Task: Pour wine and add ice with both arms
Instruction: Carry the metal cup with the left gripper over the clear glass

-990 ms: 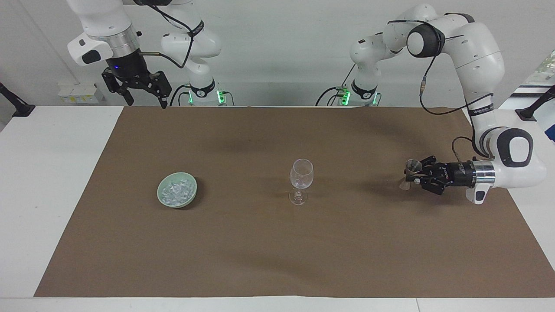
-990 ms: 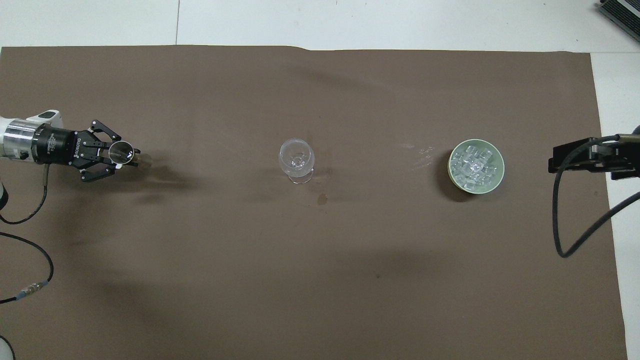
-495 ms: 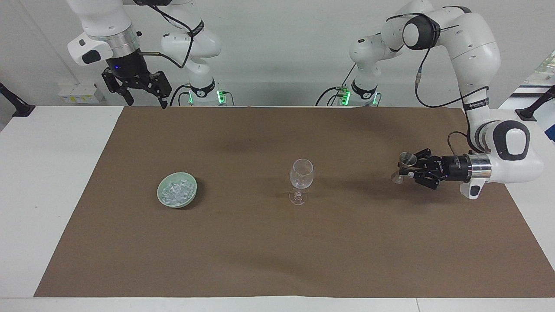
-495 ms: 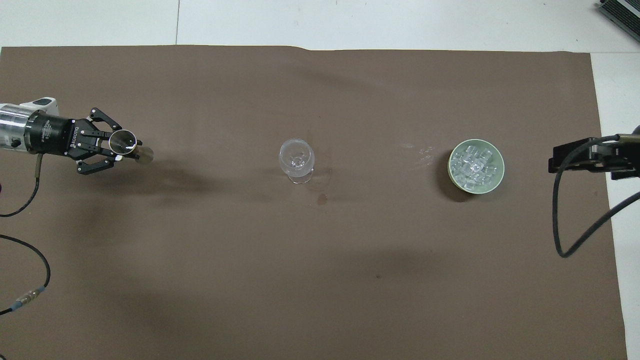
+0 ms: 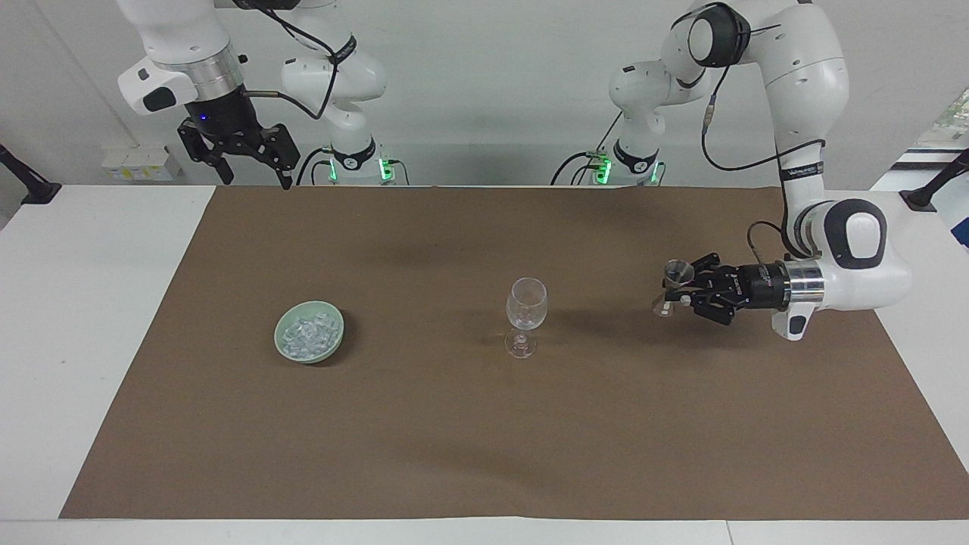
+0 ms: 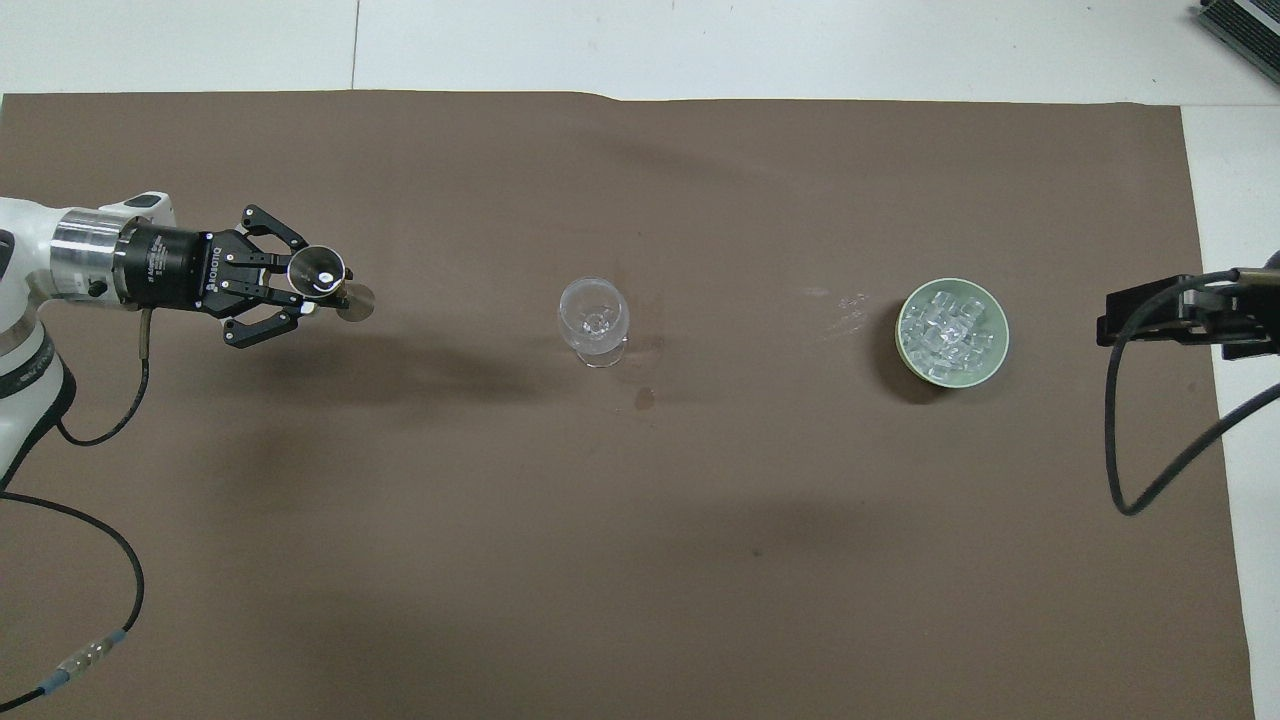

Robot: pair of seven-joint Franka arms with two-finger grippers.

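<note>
left claw [image 5: 676, 288] clenched on jigger [image 5: 678, 272], carried closer to wine glass [image 5: 525, 304] over bench | pour next | right claw [image 5: 241, 155] released, waiting, raised near its base

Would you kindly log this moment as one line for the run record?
left gripper: shut on metal jigger, over mat | right gripper: open, waiting raised | wine glass: upright, looks empty | ice: in green bowl

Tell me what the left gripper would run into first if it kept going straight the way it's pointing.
Probably the wine glass. The left gripper, shut on a small metal measuring cup, points level along the brown mat toward it with nothing between. Whether its height matches the bowl is hard to judge.
</note>
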